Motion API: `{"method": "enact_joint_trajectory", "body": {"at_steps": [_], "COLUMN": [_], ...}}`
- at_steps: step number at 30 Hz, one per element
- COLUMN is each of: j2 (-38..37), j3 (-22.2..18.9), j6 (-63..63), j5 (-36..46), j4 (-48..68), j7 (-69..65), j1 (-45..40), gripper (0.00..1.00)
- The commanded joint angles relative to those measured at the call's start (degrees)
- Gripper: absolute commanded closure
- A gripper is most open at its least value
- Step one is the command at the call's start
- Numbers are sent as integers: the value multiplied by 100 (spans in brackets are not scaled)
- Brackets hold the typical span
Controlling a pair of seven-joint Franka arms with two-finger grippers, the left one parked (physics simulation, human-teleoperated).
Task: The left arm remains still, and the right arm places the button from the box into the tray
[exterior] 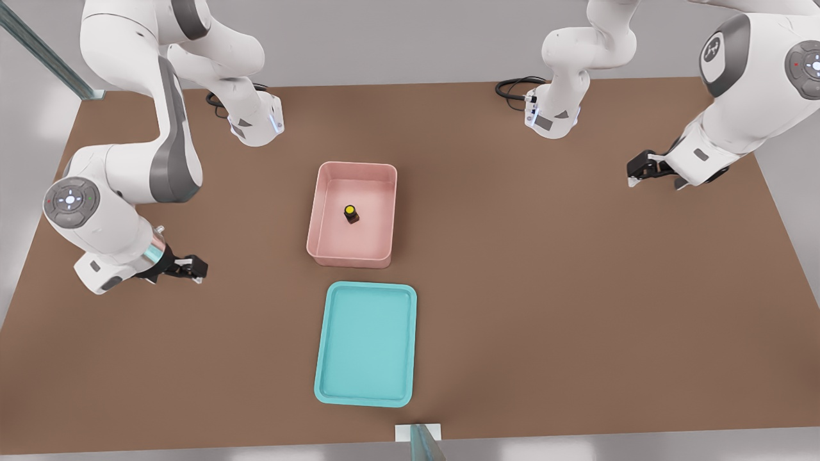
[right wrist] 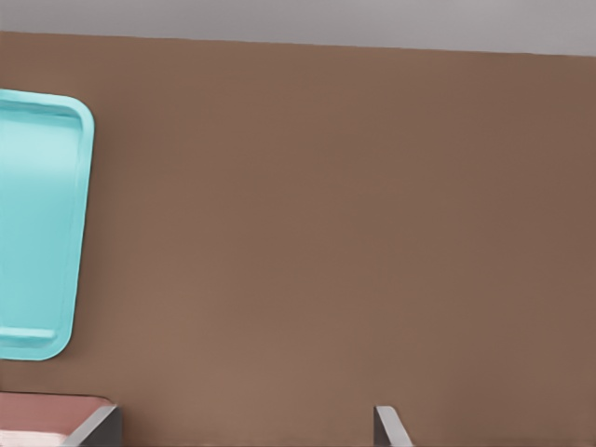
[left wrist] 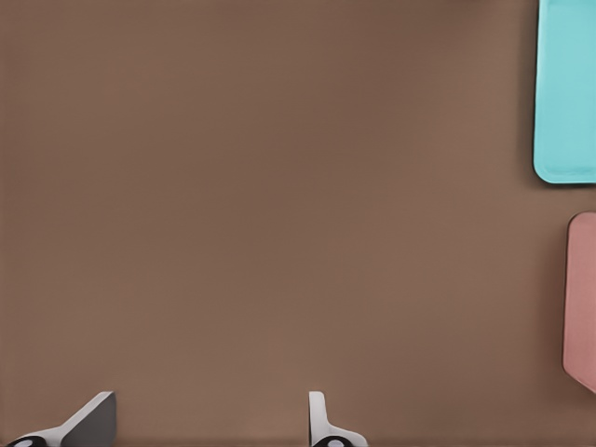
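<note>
A brown table point(exterior: 544, 288) is filling most of the scene. A black cable point(exterior: 512, 86) is coiling at its far edge, and a second cable point(exterior: 214, 105) is lying further along that edge. A greenish rail point(exterior: 45, 54) is slanting past one far corner. Another rail point(exterior: 426, 443) is standing on a white plate point(exterior: 403, 433) at the middle of the near edge.

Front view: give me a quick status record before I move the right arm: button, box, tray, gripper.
button: upright on the box floor, near its middle
box: on the table, just beyond the tray
tray: holds nothing, separated from the box by a narrow gap
gripper: open, holding nothing, at the front view's right, level with the far end of the box
task state: button not yet picked
</note>
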Motion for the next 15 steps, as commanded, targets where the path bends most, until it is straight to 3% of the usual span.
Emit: {"method": "enact_joint_trajectory", "body": {"at_steps": [1,3,4,7,11,15], "j2": [-9,-26,-70,-106,-141,-229], "j3": [-3,199,567,1007,1113,1306], "j6": [-47,-39,478,1648,2993,3415], "j5": [128,172,137,41,-91,-83], "j4": [-53,-430,-965,-2074,-3304,-3937], "j7": [-523,-602,-602,-514,-136,286], "j1": [12,601,724,1216,1506,1656], "gripper": [0,0,0,0,0,0]}}
